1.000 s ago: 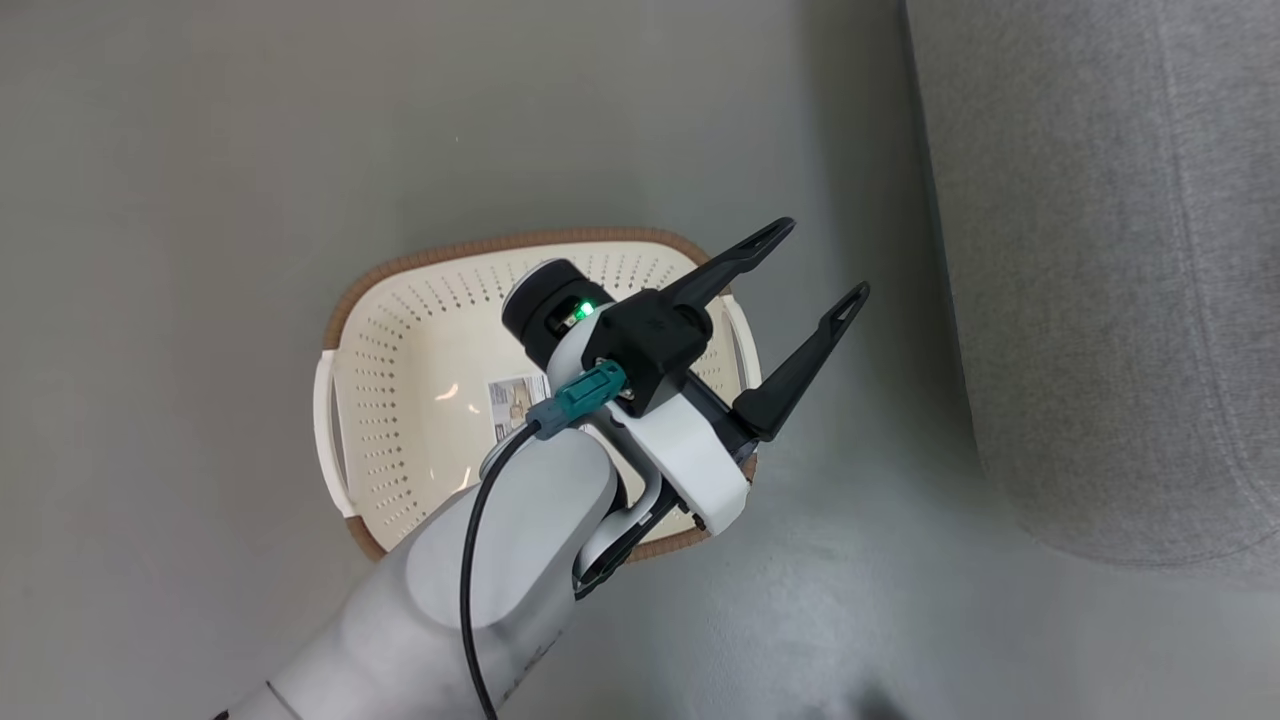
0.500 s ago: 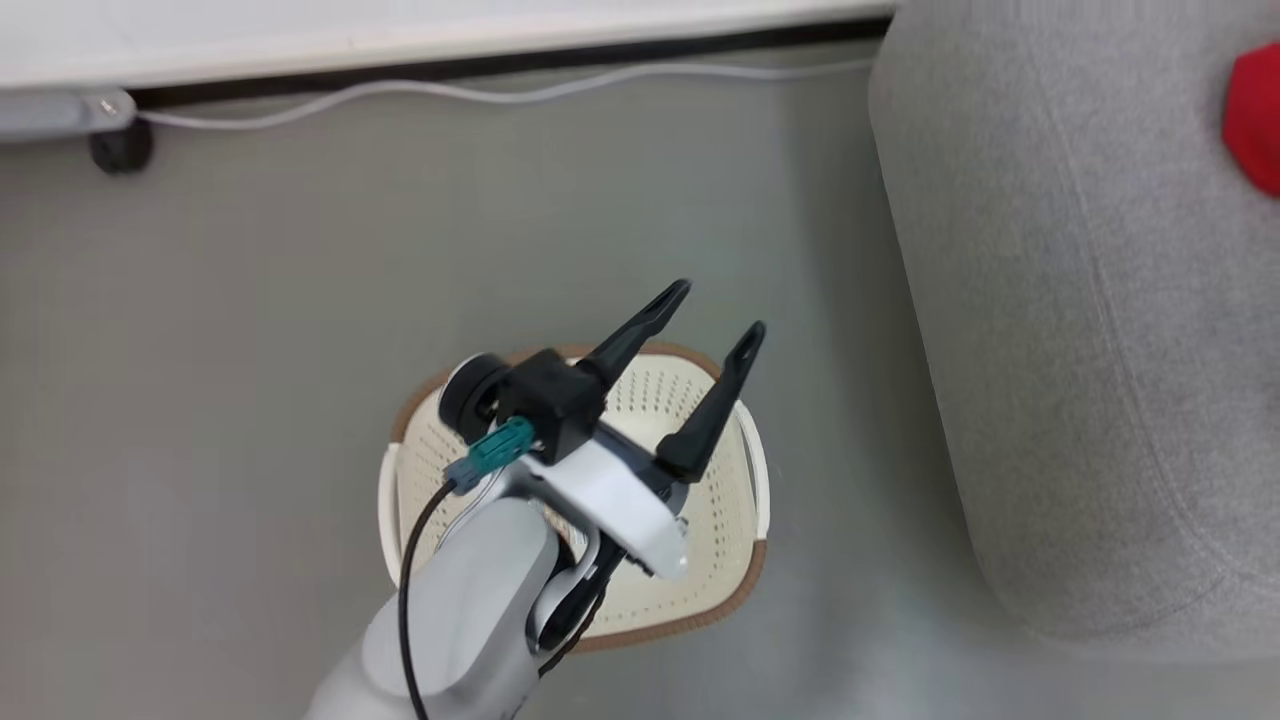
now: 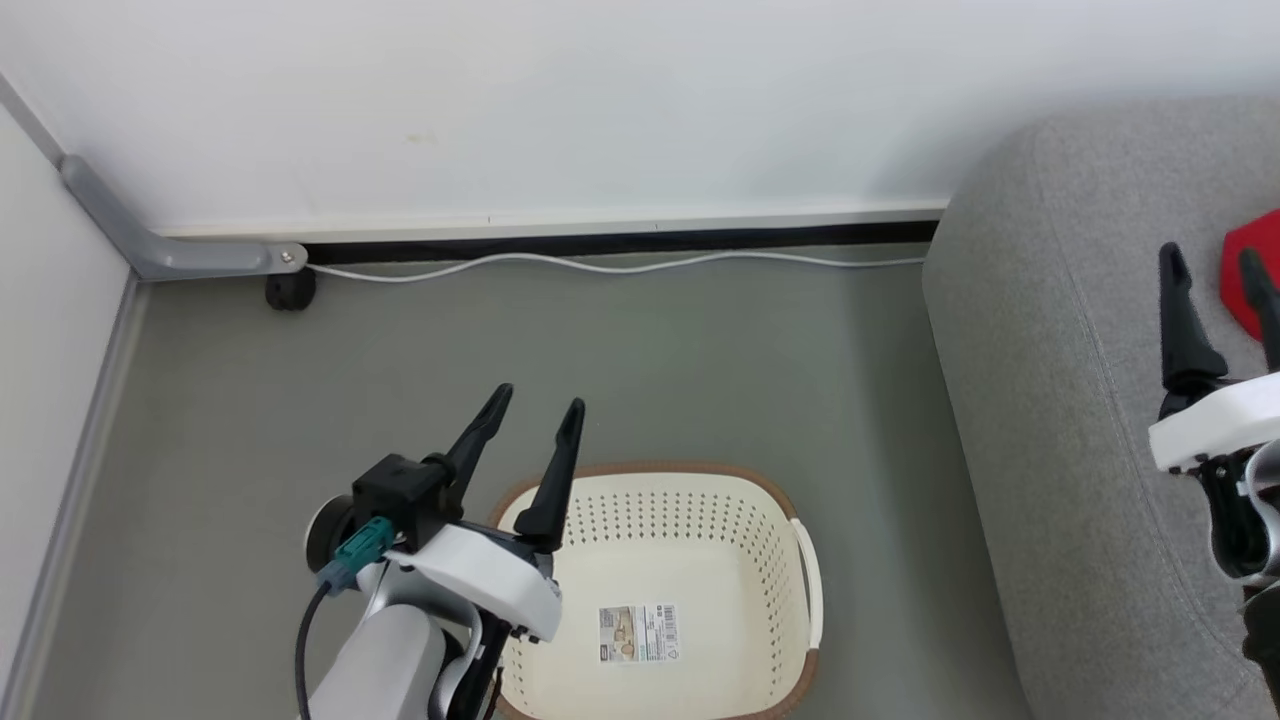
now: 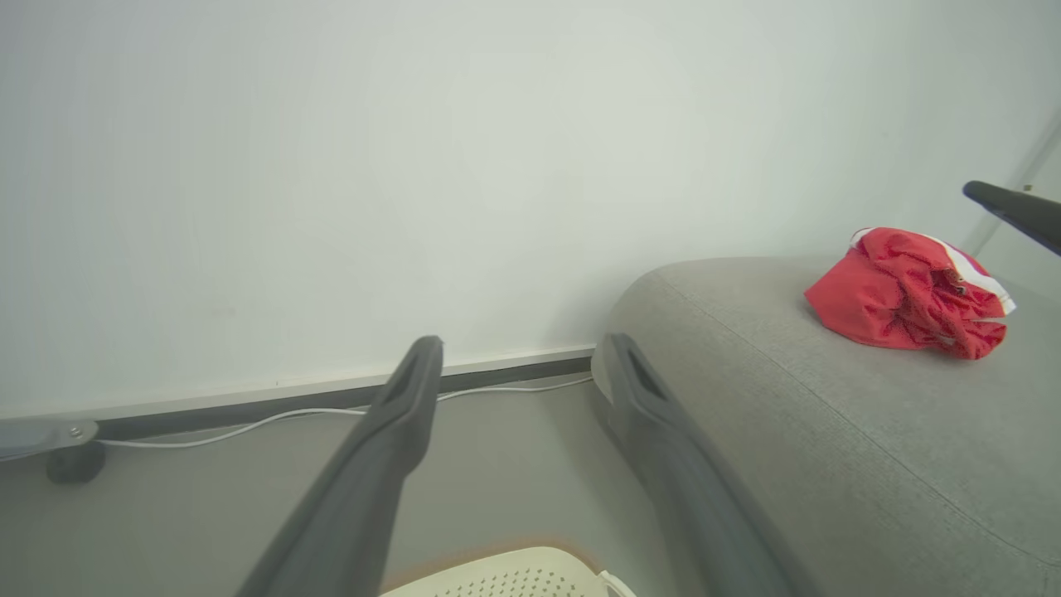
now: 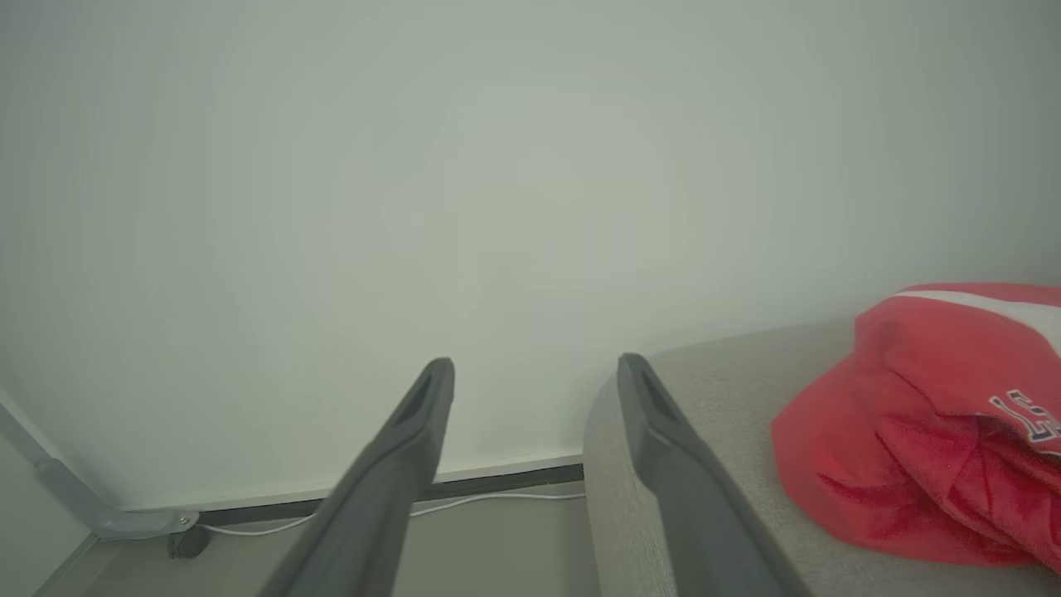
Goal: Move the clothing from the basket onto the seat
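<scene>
The cream basket (image 3: 745, 560) with its brown rim stands on the floor at the bottom centre; inside lies a paper label (image 3: 638, 633) and no fabric. A bunched red clothing pile (image 4: 903, 290) with white stripe trim rests on the grey seat (image 3: 1060, 400), and I cannot tell how many pieces it holds. My left gripper (image 3: 540, 400) is open and empty above the basket's left rim. My right gripper (image 3: 1208, 255) is open and empty over the seat, just left of the red clothing (image 3: 1255, 275). In the right wrist view the clothing (image 5: 937, 431) lies beside the open fingers (image 5: 398, 464).
A white wall runs along the back, with a white cable (image 3: 600, 265) on the floor at its foot. A grey metal strip (image 3: 150, 250) and a small black foot (image 3: 290, 290) sit in the left corner. Grey floor (image 3: 700, 370) lies between basket, wall and seat.
The head camera has tilted up, bringing the wall, the cable and the right gripper into view. My left gripper has drawn back from over the basket's middle to its left rim, still open.
</scene>
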Tool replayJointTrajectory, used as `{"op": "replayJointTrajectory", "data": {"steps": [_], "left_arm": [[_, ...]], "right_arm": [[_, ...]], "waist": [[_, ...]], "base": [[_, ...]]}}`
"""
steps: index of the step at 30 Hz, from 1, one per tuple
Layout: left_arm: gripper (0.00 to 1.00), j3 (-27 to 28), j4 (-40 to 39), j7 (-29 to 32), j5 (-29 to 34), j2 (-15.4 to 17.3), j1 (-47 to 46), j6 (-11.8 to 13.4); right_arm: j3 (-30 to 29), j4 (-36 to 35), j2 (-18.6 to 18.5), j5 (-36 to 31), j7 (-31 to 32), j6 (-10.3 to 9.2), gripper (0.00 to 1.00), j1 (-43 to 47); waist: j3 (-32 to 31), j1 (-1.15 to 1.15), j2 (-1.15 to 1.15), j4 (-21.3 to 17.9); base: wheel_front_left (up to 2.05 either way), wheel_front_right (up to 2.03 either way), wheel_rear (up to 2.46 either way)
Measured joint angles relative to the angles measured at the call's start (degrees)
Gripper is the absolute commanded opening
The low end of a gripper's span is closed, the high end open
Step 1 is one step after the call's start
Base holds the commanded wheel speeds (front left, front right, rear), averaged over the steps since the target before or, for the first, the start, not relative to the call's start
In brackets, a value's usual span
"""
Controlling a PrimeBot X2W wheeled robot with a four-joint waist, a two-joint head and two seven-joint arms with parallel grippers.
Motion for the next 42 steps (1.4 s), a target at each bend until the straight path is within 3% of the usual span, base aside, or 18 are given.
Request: {"op": "replayJointTrajectory", "data": {"steps": [9, 17, 28, 42], "left_arm": [[1.0, 11.85, -0.58, 0.0, 4.32, 0.89, 6.48, 2.31], [1.0, 18.28, -2.4, 0.0, 7.67, 0.68, 12.83, 4.05], [1.0, 22.25, -4.94, 0.0, 9.42, -0.11, 19.51, 4.47], [1.0, 21.09, -5.78, 0.0, 10.34, -0.22, 21.52, 4.46]], "right_arm": [[3.12, -3.65, 3.85, -1.94, 0.0, 0.0, 1.0, 6.34], [3.58, -7.76, 5.75, -2.35, 0.0, 0.0, 1.0, 12.15], [2.03, -11.2, 7.53, -5.94, 0.0, 0.0, 1.0, 20.1], [1.98, -9.89, 8.11, -11.02, 0.0, 0.0, 1.0, 21.51]], "waist": [[-5.92, 0.0, 0.0, 2.48], [-8.26, 0.0, 0.0, 2.42], [-10.05, 0.0, 0.0, 1.6], [-10.16, 0.0, 0.0, 0.64]], "base": [[0.0, 0.0, 0.0], [0.0, 0.0, 0.0], [0.0, 0.0, 0.0], [0.0, 0.0, 0.0]]}}
